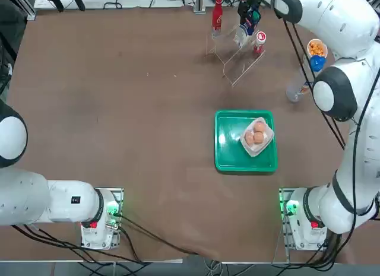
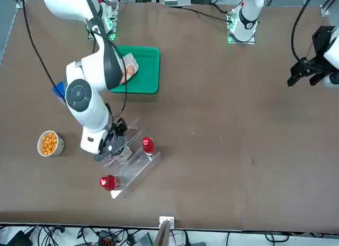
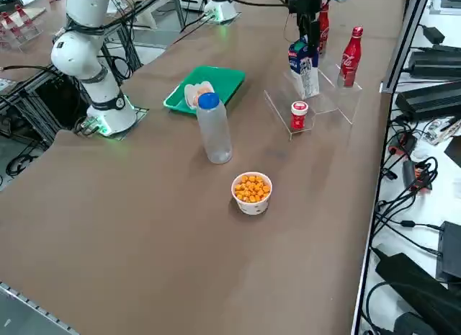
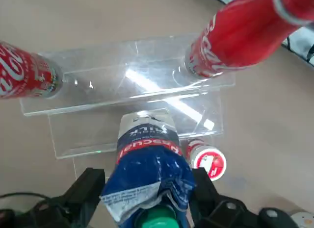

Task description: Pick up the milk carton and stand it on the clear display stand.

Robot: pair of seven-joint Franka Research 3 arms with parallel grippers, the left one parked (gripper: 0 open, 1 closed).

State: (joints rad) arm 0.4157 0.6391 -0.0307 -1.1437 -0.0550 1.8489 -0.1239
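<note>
From overhead, the right gripper (image 1: 249, 16) hangs over the clear display stand (image 1: 237, 56) at the desk's (image 1: 119, 110) far edge, mostly hiding the milk carton (image 1: 253, 18). From the front, the gripper (image 2: 112, 145) sits low above the stand (image 2: 132, 166). From the right side, the carton (image 3: 304, 67) stands upright on the stand (image 3: 317, 97), apparently on a middle step, to the left of the two tall red bottles. The wrist camera shows the carton (image 4: 147, 164) between widely spread fingers (image 4: 88, 189), which stand clear of its sides.
</note>
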